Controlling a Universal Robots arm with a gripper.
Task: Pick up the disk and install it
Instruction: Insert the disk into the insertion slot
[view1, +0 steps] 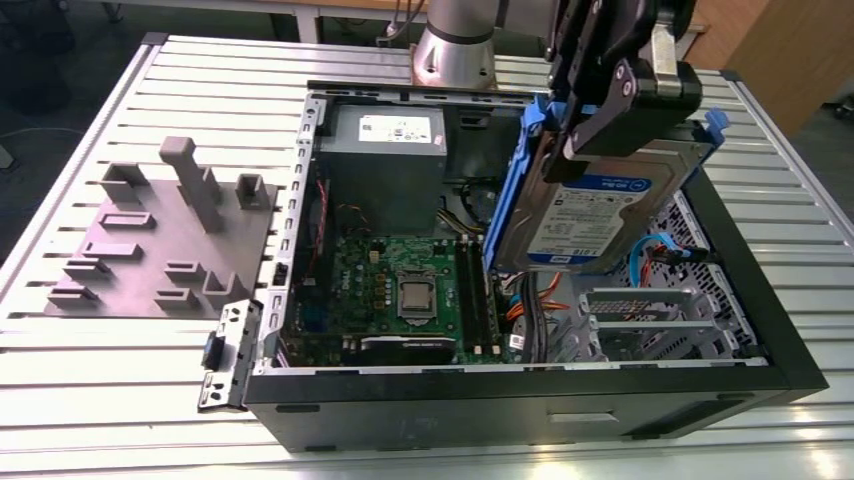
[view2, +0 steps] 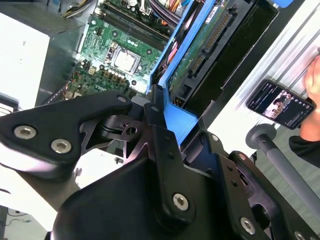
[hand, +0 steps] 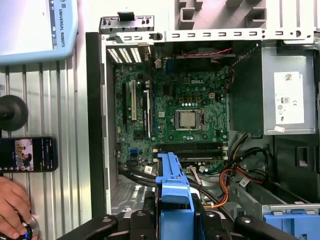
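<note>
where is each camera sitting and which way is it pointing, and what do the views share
Exterior view: off the arm, above one side of the table, looking down into the open computer case; the gripper holds the disk over it.
First wrist view: on the arm, facing down into the case at the motherboard; gripper links and the disk's blue bracket show, plus a person's hand.
Second wrist view: on the arm, looking along the gripper at the disk's underside.
All three share the disk and motherboard.

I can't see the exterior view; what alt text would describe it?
The robot's tool holds the disk in its blue bracket, tilted above an open computer case with its motherboard exposed. A grey fixture block sits on the slatted table, toward the exterior view's left.
</note>
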